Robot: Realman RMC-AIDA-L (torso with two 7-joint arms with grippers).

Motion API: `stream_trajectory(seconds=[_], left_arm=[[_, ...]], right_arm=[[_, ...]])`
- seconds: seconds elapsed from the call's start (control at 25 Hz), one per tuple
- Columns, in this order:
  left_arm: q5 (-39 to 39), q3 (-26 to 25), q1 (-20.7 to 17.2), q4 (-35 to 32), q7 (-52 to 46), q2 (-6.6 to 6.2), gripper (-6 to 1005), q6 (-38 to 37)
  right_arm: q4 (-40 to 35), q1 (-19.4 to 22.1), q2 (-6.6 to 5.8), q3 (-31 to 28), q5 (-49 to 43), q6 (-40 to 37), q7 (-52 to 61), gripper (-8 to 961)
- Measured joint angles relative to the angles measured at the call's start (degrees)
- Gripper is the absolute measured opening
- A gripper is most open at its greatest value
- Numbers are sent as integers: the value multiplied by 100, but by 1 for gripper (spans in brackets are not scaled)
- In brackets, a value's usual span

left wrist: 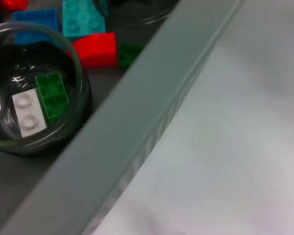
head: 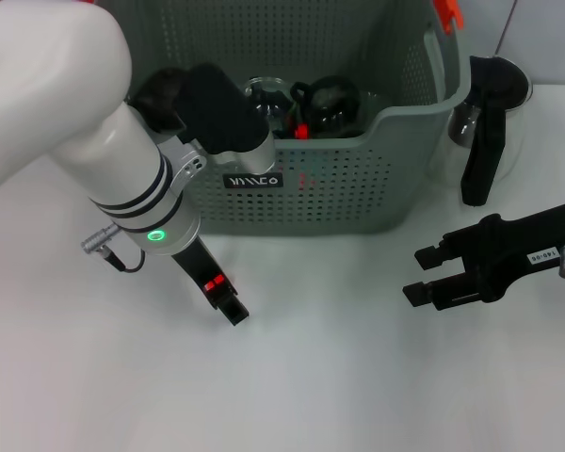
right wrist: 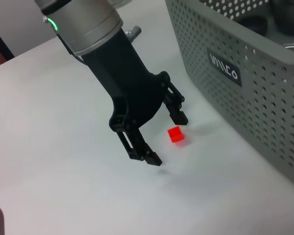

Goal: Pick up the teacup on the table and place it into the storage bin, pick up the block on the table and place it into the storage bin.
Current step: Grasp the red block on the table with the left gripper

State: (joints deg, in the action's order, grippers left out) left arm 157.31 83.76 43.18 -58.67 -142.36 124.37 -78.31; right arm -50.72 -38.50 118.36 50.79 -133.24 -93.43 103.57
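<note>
in the head view you see the left arm reaching down and forward from the upper left, its white forearm ending in a wrist with a green ring light, and the left gripper (head: 228, 299) pointing down at the white table (head: 311, 377) just in front of the storage bin (head: 339, 193). a small red block (head: 214, 282) shows right at the gripper's fingers. the right gripper (head: 422, 275) hovers over the table on the right, held level and pointing toward the left, its two black fingers spread apart with nothing between them. inside the bin you can make out dark glass pieces; a black-handled glass pot (head: 488, 118) stands beside the bin on the right.

in the left wrist view you look along the bin's grey rim (left wrist: 152, 112). inside lies a glass teacup (left wrist: 34, 93) holding a green block (left wrist: 52, 95) and a white one (left wrist: 28, 114); red (left wrist: 95, 49), teal (left wrist: 82, 18) and blue (left wrist: 36, 22) blocks lie on the bin floor beside it.

in the right wrist view you get the clearest look at the left gripper (right wrist: 166, 139): it tilts down toward the table, jaws spread wide, and the red block (right wrist: 176, 134) sits on the table between the fingertips, not pinched. the bin's perforated wall (right wrist: 255, 98) with its black label (right wrist: 225, 73) stands near, to one side of the block.
</note>
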Motion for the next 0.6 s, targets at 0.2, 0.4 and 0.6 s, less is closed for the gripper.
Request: stream_trajectory(seconds=[0.2, 0.4, 0.6], left_arm=[[-28, 0, 42, 86, 7, 8, 874, 4], [-40, 0, 49, 89, 18, 13, 814, -31], [-58, 132, 54, 69, 12, 18, 782, -80]], right_arm=[[1, 1, 2, 7, 0, 0, 2, 659], [0, 11, 1, 2, 0, 0, 4, 659], [0, 15, -3, 1, 0, 0, 5, 658]])
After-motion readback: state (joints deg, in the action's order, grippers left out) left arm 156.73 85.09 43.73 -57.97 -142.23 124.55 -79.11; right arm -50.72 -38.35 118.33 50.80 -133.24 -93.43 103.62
